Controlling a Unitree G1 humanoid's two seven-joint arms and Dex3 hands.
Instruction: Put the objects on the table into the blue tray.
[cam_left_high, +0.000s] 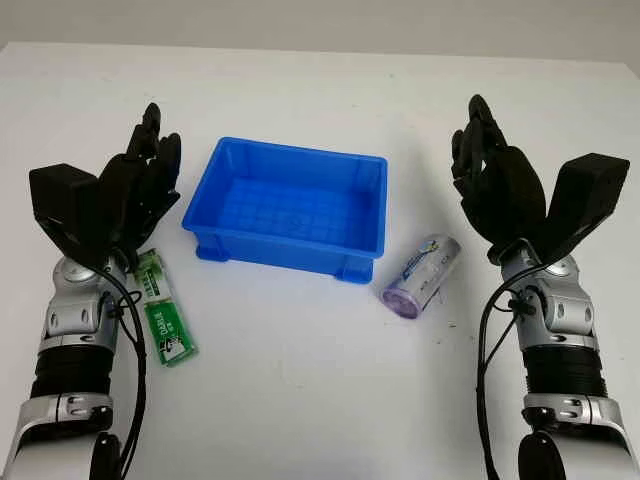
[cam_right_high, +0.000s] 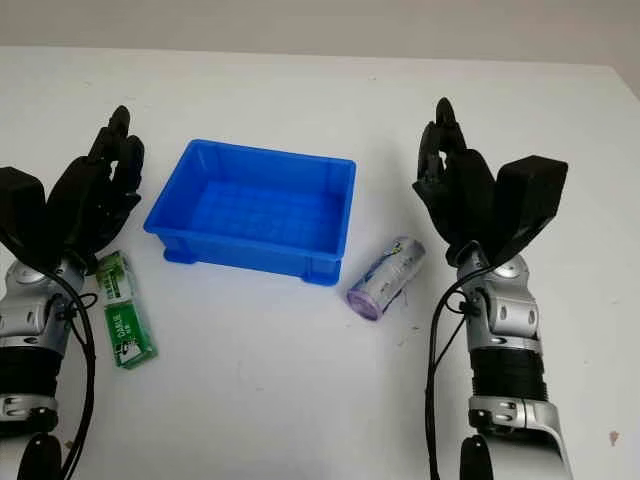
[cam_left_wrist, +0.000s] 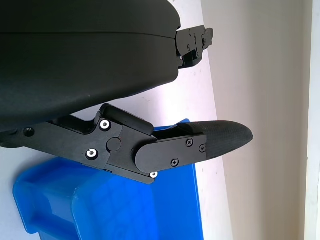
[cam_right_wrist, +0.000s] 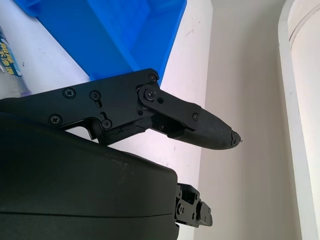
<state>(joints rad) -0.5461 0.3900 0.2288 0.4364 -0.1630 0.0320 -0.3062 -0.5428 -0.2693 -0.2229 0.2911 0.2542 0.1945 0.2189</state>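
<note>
Still, both my hands (cam_left_high: 150, 165) (cam_left_high: 485, 150) hung open and empty, and the can (cam_left_high: 421, 275) beside my right could have rolled from a clumsy nudge.

The upper end of the green packet (cam_left_high: 163, 308), on the side nearer the blue tray (cam_left_high: 287, 207), is covered by the left hand (cam_left_high: 140, 185), and its print is too small to read beyond large letters. The label text on the purple-capped cylinder (cam_left_high: 420, 274) beside the blue tray is likewise too small to read. In the left wrist view, the blue tray (cam_left_wrist: 125, 210) is cut off at the picture's edge and partly covered by the fingers (cam_left_wrist: 220, 137). In the right wrist view, the blue tray (cam_right_wrist: 125, 30) and the cylinder (cam_right_wrist: 7, 55) next to it are cut off at the edge. Both forearms leave the head views at the bottom edge.
</note>
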